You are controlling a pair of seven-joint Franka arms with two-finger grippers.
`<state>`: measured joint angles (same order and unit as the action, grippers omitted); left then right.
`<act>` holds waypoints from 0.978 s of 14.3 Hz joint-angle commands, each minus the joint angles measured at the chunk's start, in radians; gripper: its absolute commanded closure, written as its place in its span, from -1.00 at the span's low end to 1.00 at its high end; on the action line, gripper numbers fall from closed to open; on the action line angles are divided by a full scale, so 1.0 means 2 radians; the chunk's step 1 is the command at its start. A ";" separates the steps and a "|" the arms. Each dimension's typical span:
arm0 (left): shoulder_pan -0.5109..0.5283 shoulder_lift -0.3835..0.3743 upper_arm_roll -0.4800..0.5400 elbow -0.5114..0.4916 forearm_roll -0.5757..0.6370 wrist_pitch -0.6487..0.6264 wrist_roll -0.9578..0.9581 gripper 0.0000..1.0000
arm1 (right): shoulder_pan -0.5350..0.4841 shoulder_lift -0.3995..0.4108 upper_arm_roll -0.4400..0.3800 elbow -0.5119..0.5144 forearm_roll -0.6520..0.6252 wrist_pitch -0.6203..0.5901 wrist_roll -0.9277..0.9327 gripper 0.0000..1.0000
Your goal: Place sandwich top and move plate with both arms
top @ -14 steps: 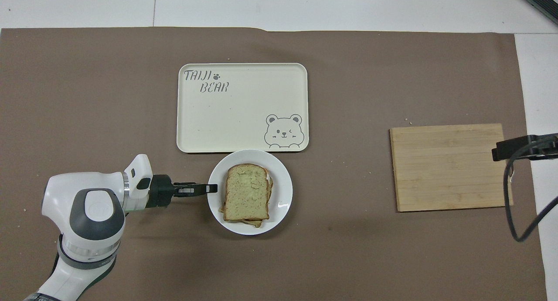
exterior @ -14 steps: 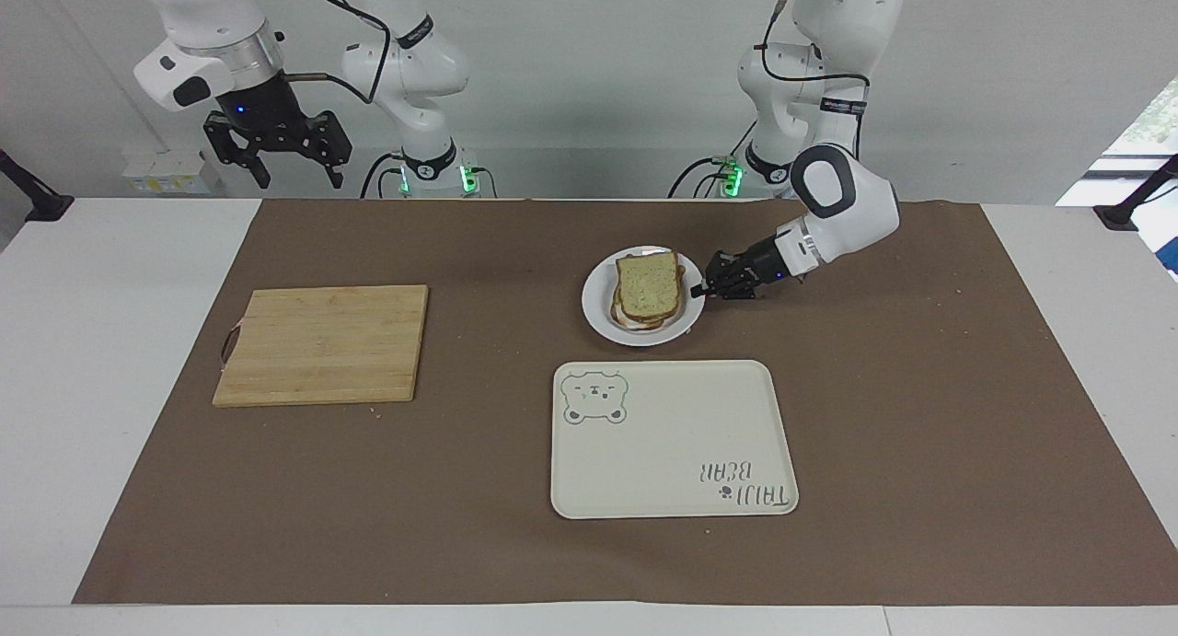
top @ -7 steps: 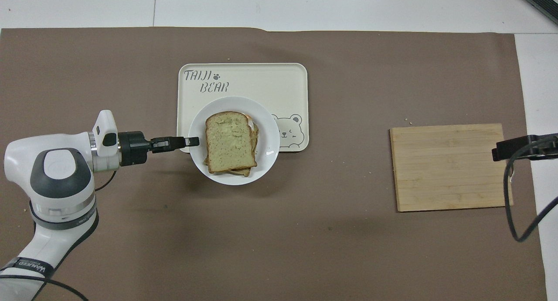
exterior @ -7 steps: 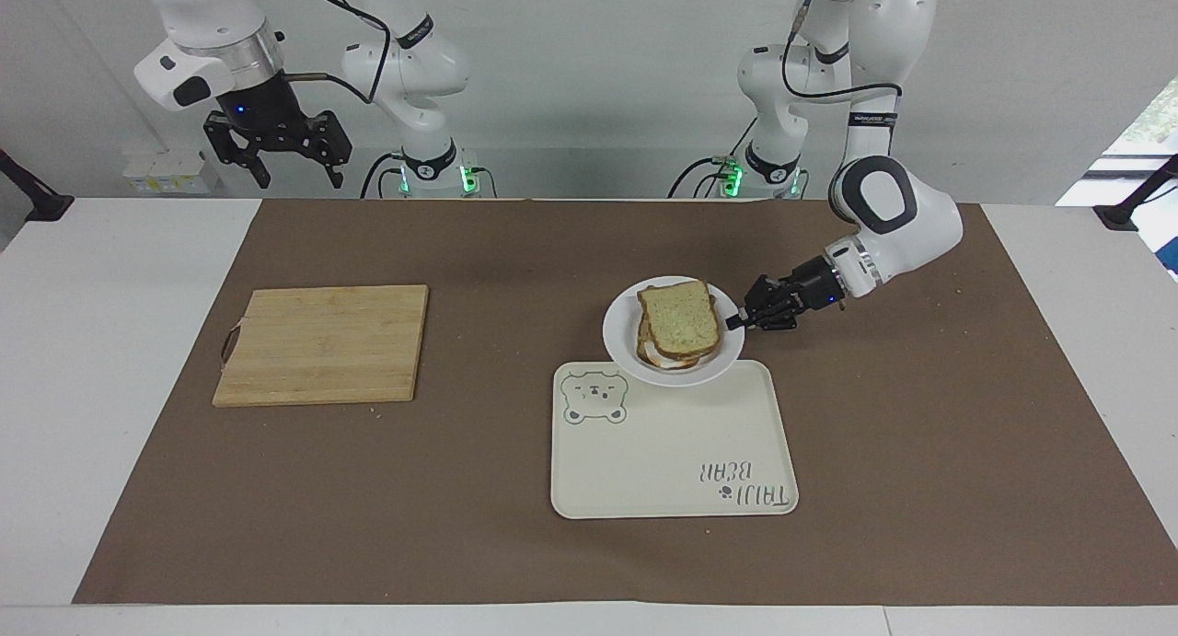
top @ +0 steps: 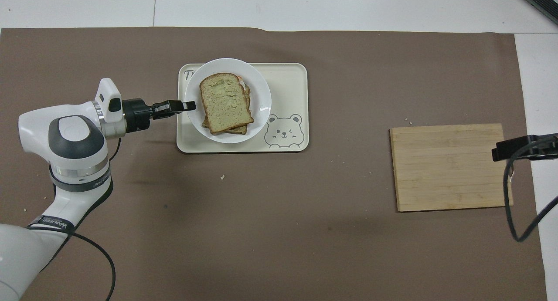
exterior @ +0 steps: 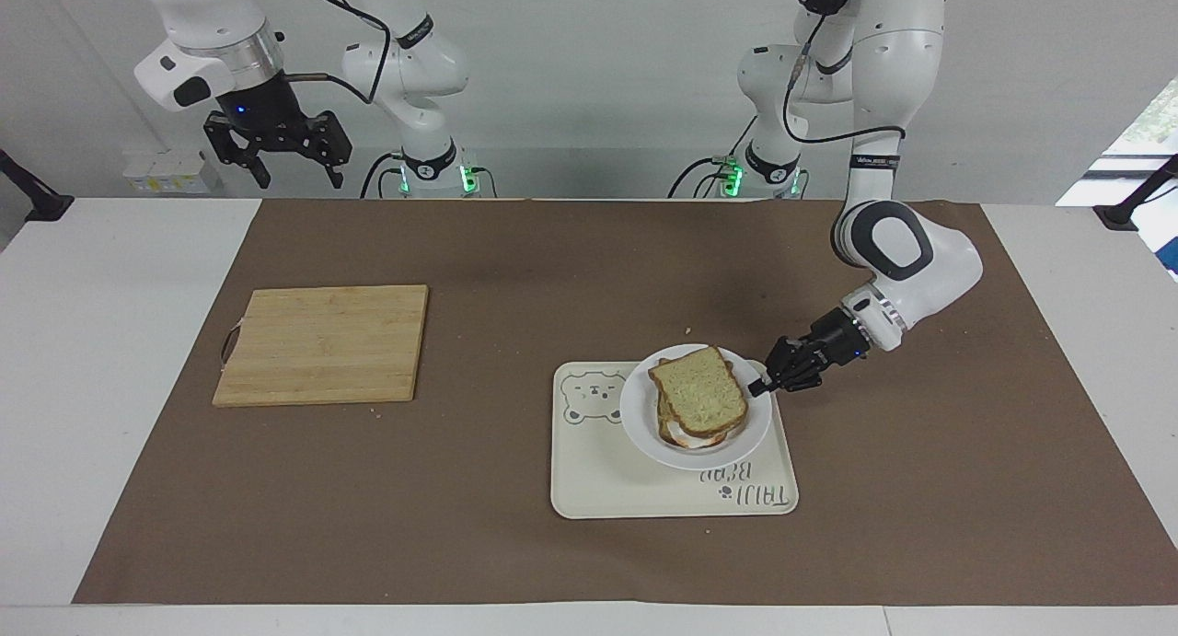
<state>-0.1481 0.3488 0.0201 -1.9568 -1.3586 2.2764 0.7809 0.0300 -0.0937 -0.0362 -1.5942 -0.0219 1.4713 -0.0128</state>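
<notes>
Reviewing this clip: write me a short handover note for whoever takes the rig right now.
Left gripper: shut on the plate rim, holding it over the bear tray; whether it is set down cannot be told.
Right gripper: open, waiting raised over the right arm's end of the table.
Sandwich top: already on the stacked sandwich on the plate.
Cutting board: bare.
Done: top placed, plate brought to the tray.
Left: settle the plate on the tray, release, withdraw.

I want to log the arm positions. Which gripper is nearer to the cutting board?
Right. The right gripper hangs raised by the cutting board at its own end of the table, waiting. The left gripper is apart from the board, shut on the plate over the tray.
</notes>
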 commanded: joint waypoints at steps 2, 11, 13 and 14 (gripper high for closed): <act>-0.006 0.024 -0.002 0.020 0.010 0.032 0.002 1.00 | -0.007 -0.011 0.004 -0.011 0.009 0.000 0.001 -1.00; -0.059 0.026 0.000 0.014 0.020 0.128 0.002 -0.53 | -0.007 -0.011 0.004 -0.011 0.009 0.000 0.001 -1.00; -0.056 0.023 0.003 0.017 0.047 0.127 0.002 -0.85 | -0.007 -0.011 0.004 -0.011 0.009 0.000 0.002 -1.00; -0.055 0.021 0.005 0.018 0.062 0.128 0.002 -1.00 | -0.007 -0.011 0.004 -0.011 0.009 0.000 0.002 -1.00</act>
<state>-0.2625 0.3984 0.0243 -1.9325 -1.2863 2.5203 0.7863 0.0300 -0.0937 -0.0362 -1.5944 -0.0219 1.4713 -0.0128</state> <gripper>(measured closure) 0.295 0.000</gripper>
